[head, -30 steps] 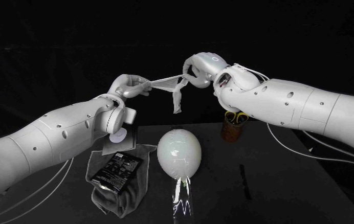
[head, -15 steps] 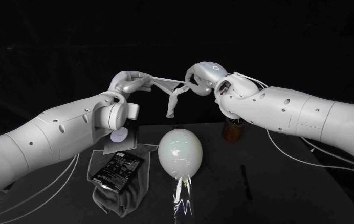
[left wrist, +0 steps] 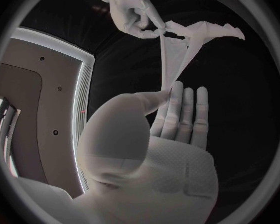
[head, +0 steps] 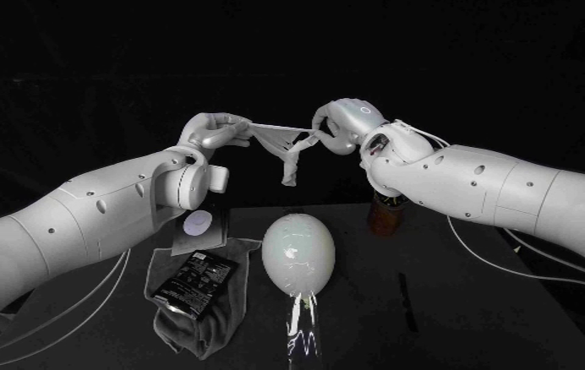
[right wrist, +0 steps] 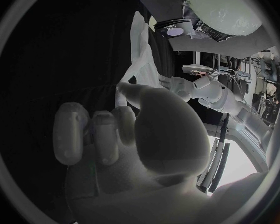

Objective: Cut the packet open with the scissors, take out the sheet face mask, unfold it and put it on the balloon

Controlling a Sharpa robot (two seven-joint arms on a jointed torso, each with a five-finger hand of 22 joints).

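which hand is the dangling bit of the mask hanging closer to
The right hand: the sheet mask is stretched between both hands, but its loose tail droops just beside that one, away from the left hand.

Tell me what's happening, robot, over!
Left hand and right hand pinch the sheet mask, stretched between them. Mask partly bunched, not yet on the balloon. Packet lies aside.

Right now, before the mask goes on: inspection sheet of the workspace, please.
Surface: black table, carrying the things below.
Job's things: sheet face mask stretched in the air between both hands, one end dangling; balloon lying on the table beneath; black packet on a grey cloth; brown holder behind the right arm.
Clutter: small pale disc beside the cloth.
Hands: left hand and right hand each pinch the mask.
Cables: white cable under the right arm.
Surroundings: equipment and racks beyond the table, dark backdrop.
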